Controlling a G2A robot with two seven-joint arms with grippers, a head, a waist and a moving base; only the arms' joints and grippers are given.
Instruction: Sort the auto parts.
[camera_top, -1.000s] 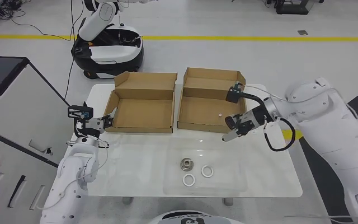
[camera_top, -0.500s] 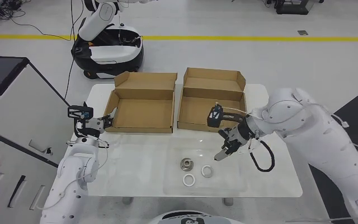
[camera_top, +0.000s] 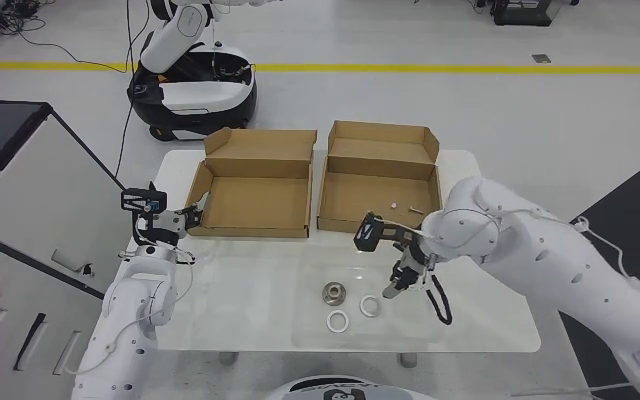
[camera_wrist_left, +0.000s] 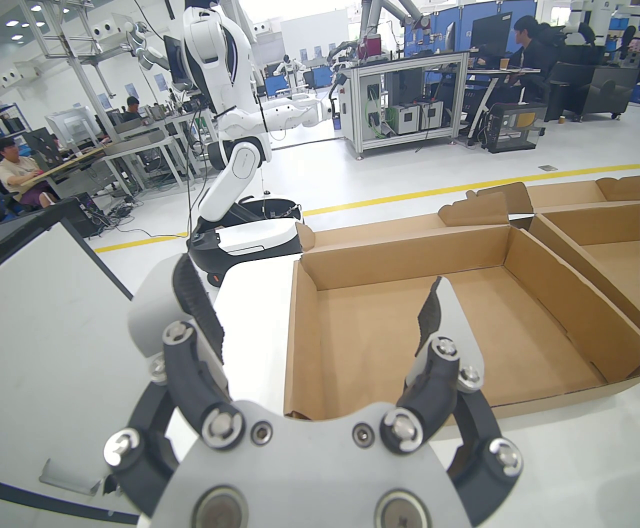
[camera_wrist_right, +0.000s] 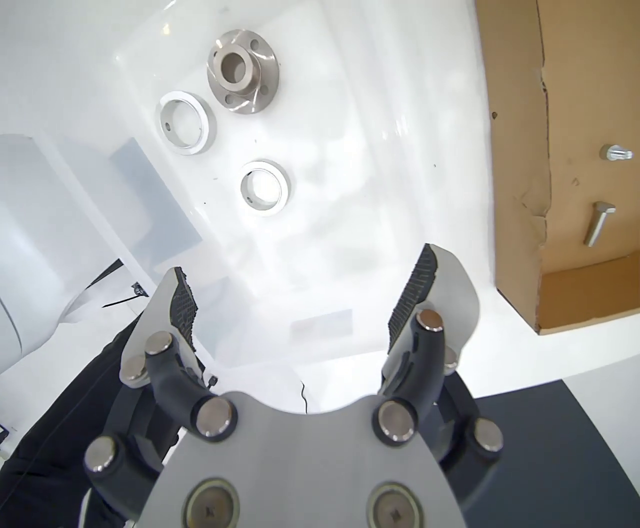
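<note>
A metal flange hub (camera_top: 333, 293) (camera_wrist_right: 242, 71) and two silver rings (camera_top: 371, 305) (camera_top: 338, 322) lie near the table's front edge; the rings also appear in the right wrist view (camera_wrist_right: 264, 187) (camera_wrist_right: 184, 122). My right gripper (camera_top: 394, 290) (camera_wrist_right: 305, 280) hovers open just right of the nearer ring, nothing between its fingers. Two bolts (camera_wrist_right: 599, 223) (camera_wrist_right: 616, 152) lie in the right cardboard box (camera_top: 352, 208). My left gripper (camera_wrist_left: 312, 300) (camera_top: 196, 212) stands open at the left edge of the left box (camera_top: 228, 202) (camera_wrist_left: 350, 345), which holds nothing.
Both open boxes stand side by side at the back of the white table (camera_top: 250, 290), lids folded back. Another robot (camera_top: 195, 85) is parked on the floor behind the table. A grey cabinet (camera_top: 40, 190) stands to the left.
My right arm has swung from over the right box toward the table's front, coming down beside the rings. The left arm has not moved.
</note>
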